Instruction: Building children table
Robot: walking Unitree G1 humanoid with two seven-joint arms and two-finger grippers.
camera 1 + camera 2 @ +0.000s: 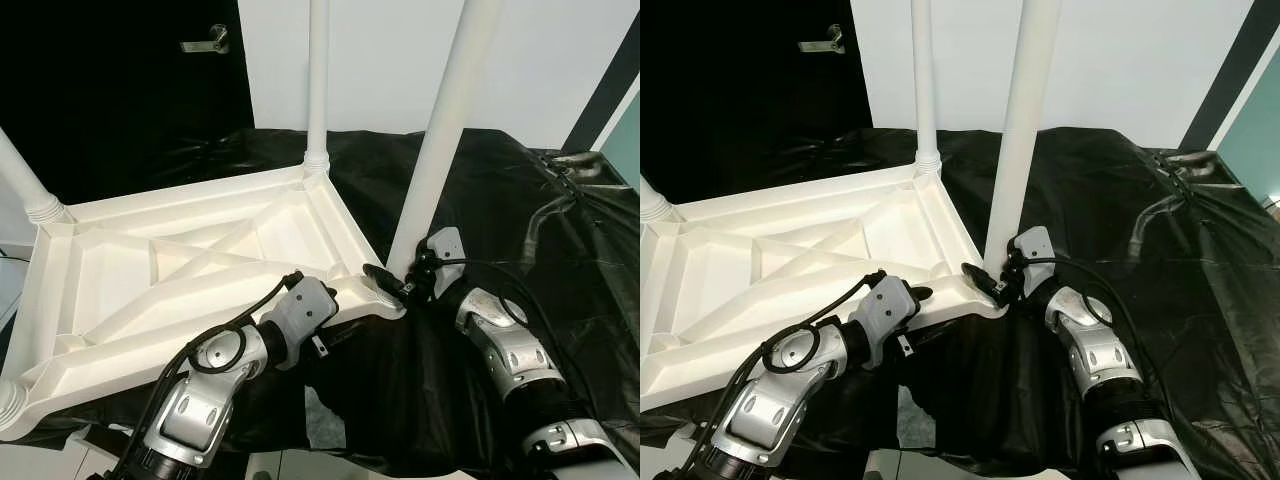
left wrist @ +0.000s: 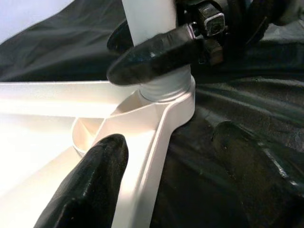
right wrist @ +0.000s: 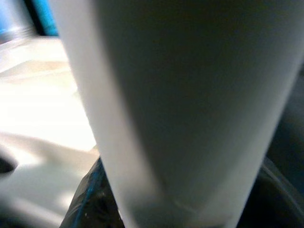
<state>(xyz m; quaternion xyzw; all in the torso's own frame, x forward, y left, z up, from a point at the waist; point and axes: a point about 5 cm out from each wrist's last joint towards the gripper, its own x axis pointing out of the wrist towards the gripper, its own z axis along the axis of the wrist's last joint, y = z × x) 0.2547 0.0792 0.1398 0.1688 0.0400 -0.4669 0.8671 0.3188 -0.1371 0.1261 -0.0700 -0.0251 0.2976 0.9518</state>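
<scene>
A: What is staying hidden from us here?

B: Quite a lot. The three white legs are running out of the top or side of the head views, so their far ends are cut off. In the right wrist view the near leg [image 3: 180, 109] is crowding the lens as a blurred pale column, and little else is coming through.

A: And the table itself?

B: The white tabletop [image 1: 180, 270] is lying upside down, ribbed underside facing up, on a black sheet [image 1: 520, 200], with its left part hanging past the sheet's edge. The far leg [image 1: 318, 80] is standing upright in its corner socket, the left leg [image 1: 25, 185] is leaning out of frame, and the near leg is rising at a tilt from the corner closest to the robot.

A: What are the grippers doing?

B: The right gripper [image 1: 395, 282] is pinching the base of the near leg just above its socket. The left gripper [image 2: 164, 183] is hovering spread at the tabletop's rim beside that corner, one finger [image 2: 90, 180] over the inside, the other over the sheet.

A: The room?

B: A white wall [image 1: 400, 50] is sitting behind, with a dark door and its metal handle [image 1: 205, 42] at the left.
</scene>
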